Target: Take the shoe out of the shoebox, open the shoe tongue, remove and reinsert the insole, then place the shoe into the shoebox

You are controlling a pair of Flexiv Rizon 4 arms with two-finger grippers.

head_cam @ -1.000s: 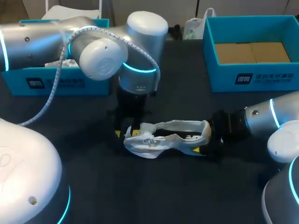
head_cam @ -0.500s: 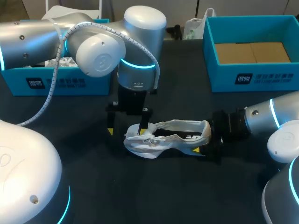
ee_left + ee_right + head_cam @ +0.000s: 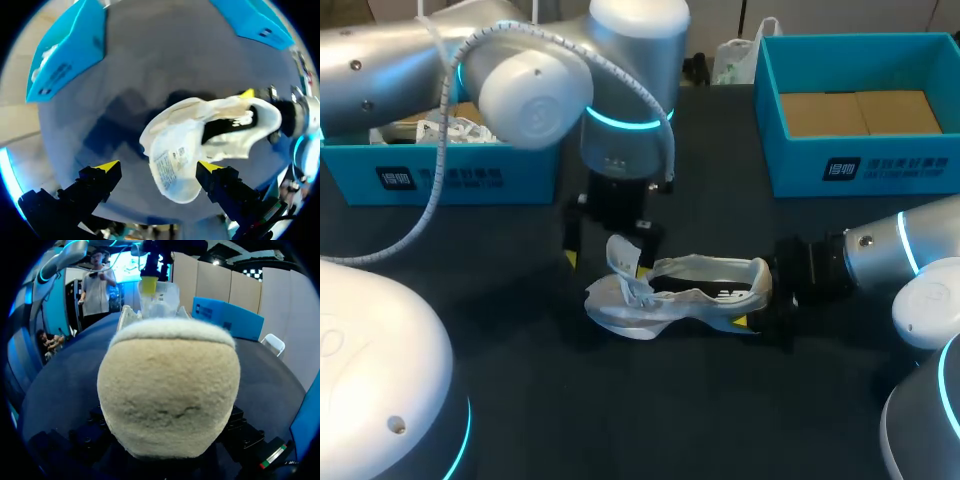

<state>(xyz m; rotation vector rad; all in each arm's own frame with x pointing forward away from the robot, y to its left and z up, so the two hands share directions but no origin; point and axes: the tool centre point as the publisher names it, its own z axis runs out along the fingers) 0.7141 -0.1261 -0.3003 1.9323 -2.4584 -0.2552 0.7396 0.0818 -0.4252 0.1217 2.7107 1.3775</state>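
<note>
Now white shoe (image 3: 680, 292) sits upright mid-table (image 3: 620, 400), toe toward left edge. Right gripper (image 3: 767, 300) clamps heel (image 3: 167, 390). Left gripper (image 3: 159, 166) hangs over toe, fingers spread wide, raised tongue (image 3: 623, 255) between them, ungripped. Teal shoebox (image 3: 440, 180) at far-left corner, second shoebox (image 3: 860, 170) at far-right corner.

- The white mesh shoe (image 3: 167, 390) showed the right wrist view mostly its beige heel.
- The silver left arm (image 3: 535, 90) covered part of the teal cardboard shoebox (image 3: 440, 178).
</note>
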